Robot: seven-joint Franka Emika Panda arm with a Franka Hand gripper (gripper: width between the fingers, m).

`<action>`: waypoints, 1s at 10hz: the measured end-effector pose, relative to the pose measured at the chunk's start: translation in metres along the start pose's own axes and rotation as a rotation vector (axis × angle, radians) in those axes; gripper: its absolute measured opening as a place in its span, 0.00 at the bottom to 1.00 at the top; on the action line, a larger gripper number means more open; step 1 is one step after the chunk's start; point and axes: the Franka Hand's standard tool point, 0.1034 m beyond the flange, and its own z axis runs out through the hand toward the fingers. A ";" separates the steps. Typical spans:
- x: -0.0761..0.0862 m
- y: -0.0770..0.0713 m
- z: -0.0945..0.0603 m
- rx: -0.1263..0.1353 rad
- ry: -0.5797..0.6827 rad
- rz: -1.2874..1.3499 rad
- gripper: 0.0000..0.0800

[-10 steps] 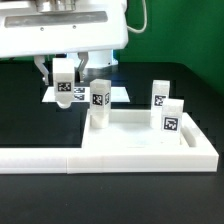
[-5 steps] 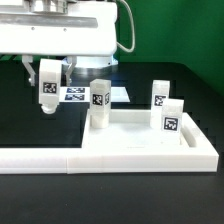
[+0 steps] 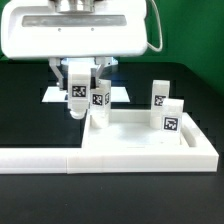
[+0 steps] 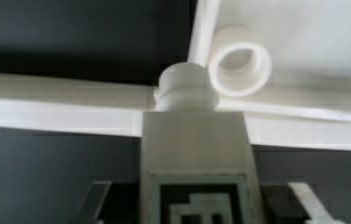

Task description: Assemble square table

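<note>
My gripper (image 3: 78, 82) is shut on a white block leg (image 3: 77, 93) with a black-and-white tag and holds it upright just above the table. It hangs close beside a second leg (image 3: 99, 102), which stands at the far-left corner of the white tray-like tabletop (image 3: 130, 137). Two more tagged legs (image 3: 159, 95) (image 3: 171, 118) stand toward the exterior view's right. In the wrist view the held leg (image 4: 197, 150) fills the space between the fingers (image 4: 101, 205), its rounded peg pointing near a round corner hole (image 4: 241, 68) of the tabletop (image 4: 305, 40).
A long white L-shaped barrier (image 3: 35, 160) runs along the front and the exterior view's right of the tabletop. The marker board (image 3: 120, 92) lies flat on the black table behind the legs. The arm's big white housing (image 3: 75, 35) hangs over the back.
The gripper swung with the leg to the exterior view's left, tilting it, then came back right. The leg is now upright and closer to the standing leg and the tabletop corner.
</note>
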 end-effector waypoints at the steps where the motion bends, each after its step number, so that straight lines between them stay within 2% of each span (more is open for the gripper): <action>1: -0.001 0.001 0.000 -0.001 -0.004 0.002 0.36; 5: -0.003 0.002 0.001 0.000 -0.007 0.005 0.36; 6: -0.007 0.001 0.005 0.011 -0.013 0.035 0.36; 10: 0.001 -0.004 0.010 0.031 -0.006 0.041 0.36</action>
